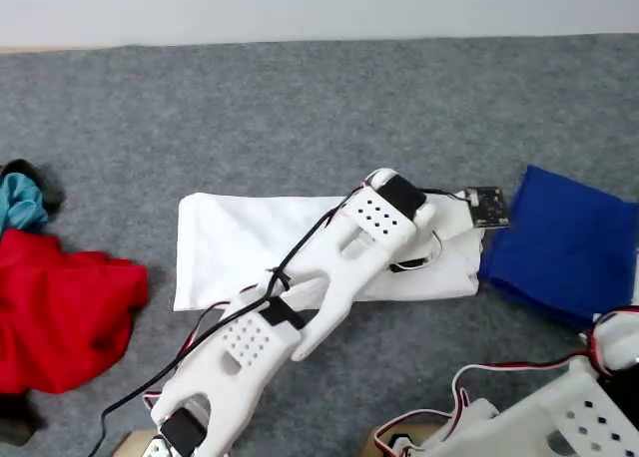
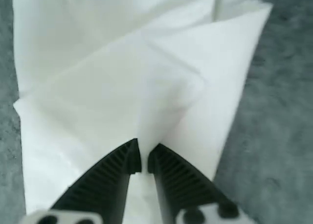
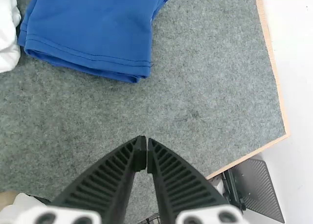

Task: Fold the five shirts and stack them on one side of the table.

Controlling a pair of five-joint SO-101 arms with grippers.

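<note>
1. White shirt (image 1: 240, 242) lies mid-tabletop (image 1: 300, 108), between a red shirt (image 1: 55, 312) and a folded blue shirt (image 1: 569, 242); the left arm (image 1: 329, 277) stretches across it.
2. Left pincer (image 2: 143, 153) pinches a white fold.
3. Right pincer (image 3: 146, 145), fingers together, hangs over bare tabletop near the blue shirt.

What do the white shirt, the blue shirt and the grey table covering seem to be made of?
The white shirt looks like thin matte cloth, probably cotton: it holds sharp creases. The blue shirt seems a thicker matte knit, perhaps jersey: a double-stitched hem shows. The table covering looks like grey felt or short-pile carpet: fuzzy and mottled.
</note>
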